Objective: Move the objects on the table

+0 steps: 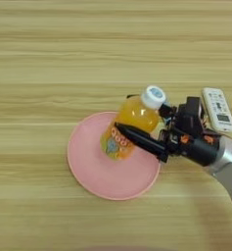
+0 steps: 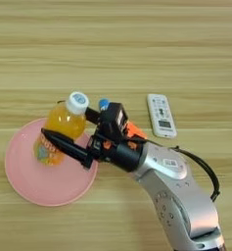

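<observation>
We see the right gripper point(image 1: 137, 123) pinching the orange-juice bottle point(image 1: 129, 122), jaws astride its body, over the pink plate point(image 1: 98, 171) near its middle.

Right forearm point(image 2: 178, 196): silver-grey rounded metal shell, smooth, with one small pale label on the upper casing. Black cable point(image 2: 205, 171) loops out along the outer side. Wrist section black, bearing orange accents. Fingers point(image 2: 63, 141): two, black, long, slender, tapering to points.
</observation>
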Controlling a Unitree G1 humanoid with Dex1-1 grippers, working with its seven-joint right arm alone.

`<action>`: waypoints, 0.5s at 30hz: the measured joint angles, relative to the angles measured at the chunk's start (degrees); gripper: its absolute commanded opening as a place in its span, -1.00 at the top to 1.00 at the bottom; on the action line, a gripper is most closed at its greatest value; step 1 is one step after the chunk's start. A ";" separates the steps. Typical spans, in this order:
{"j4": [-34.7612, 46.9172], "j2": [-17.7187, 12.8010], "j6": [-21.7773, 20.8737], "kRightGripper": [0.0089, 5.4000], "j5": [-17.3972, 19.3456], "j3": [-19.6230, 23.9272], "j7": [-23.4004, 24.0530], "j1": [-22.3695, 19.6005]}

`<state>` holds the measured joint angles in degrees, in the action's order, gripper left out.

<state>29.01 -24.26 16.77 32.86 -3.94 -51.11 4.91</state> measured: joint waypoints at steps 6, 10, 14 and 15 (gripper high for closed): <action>-0.73 -2.22 -0.18 -0.30 -7.21 -3.90 -0.91 0.75; -2.95 -2.27 -0.27 -0.30 -10.93 -5.69 -0.62 0.91; -3.98 -2.06 -1.82 -0.30 -12.48 -6.50 -0.76 1.22; -4.52 -1.90 -2.77 -0.30 -13.16 -6.86 -0.77 1.80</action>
<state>24.49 -26.16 14.00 19.70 -10.80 -51.88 6.71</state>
